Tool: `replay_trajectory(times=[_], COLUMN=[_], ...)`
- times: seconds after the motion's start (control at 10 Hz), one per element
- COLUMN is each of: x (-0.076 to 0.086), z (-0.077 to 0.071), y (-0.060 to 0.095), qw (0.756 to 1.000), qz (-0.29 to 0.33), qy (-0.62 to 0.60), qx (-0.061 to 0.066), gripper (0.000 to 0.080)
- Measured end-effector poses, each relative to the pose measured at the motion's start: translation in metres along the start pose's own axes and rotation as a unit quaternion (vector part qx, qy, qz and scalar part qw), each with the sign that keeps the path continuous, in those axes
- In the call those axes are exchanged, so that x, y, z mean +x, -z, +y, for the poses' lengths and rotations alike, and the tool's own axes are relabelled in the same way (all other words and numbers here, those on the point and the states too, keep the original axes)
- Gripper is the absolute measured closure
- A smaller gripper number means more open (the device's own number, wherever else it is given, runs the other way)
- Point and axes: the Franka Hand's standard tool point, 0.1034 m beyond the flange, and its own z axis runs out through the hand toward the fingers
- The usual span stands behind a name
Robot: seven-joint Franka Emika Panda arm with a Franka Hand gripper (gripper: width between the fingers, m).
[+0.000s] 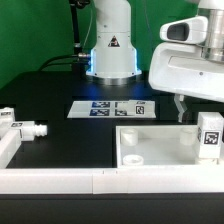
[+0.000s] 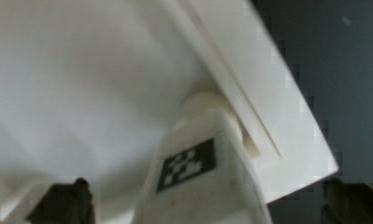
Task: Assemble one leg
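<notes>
Gripper (image 1: 180, 108) hanging over the panel (image 1: 150, 148), by its near rim, fingers (image 2: 69, 200) spread and holding nothing. Below the fingertips in the wrist view, a tagged leg (image 2: 204, 165) upright beside the panel's raised edge. Another leg (image 1: 27, 128) lying well off toward the exterior view's left. Open black table (image 1: 60, 85) behind; marker board (image 1: 112, 109) just beyond the panel.
</notes>
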Motion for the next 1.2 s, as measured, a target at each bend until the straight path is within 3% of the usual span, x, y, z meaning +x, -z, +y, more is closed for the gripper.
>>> replay_trajectory(times=[0.1, 0.4, 0.5, 0.6, 0.7, 1.0, 1.2], x=[0.0040, 0.0062, 0.0061, 0.0060, 0.0060, 0.0055, 0.0046], z=[-0.0014, 0.0008, 0.0007, 0.0005, 0.0005, 0.0006, 0.0011], y=[-0.0025, -0.0050, -0.0050, -0.0050, -0.0050, -0.0059, -0.0062], qw=[0.997, 0.998, 0.999, 1.000, 0.999, 0.988, 0.955], qz=[0.007, 0.011, 0.011, 0.011, 0.010, 0.011, 0.013], qy=[0.074, 0.056, 0.039, -0.004, -0.033, -0.154, -0.297], qx=[0.004, 0.006, 0.006, 0.007, 0.007, 0.007, 0.006], gripper=[0.0151, 0.0173, 0.0342, 0.0342, 0.0518, 0.0515, 0.0515])
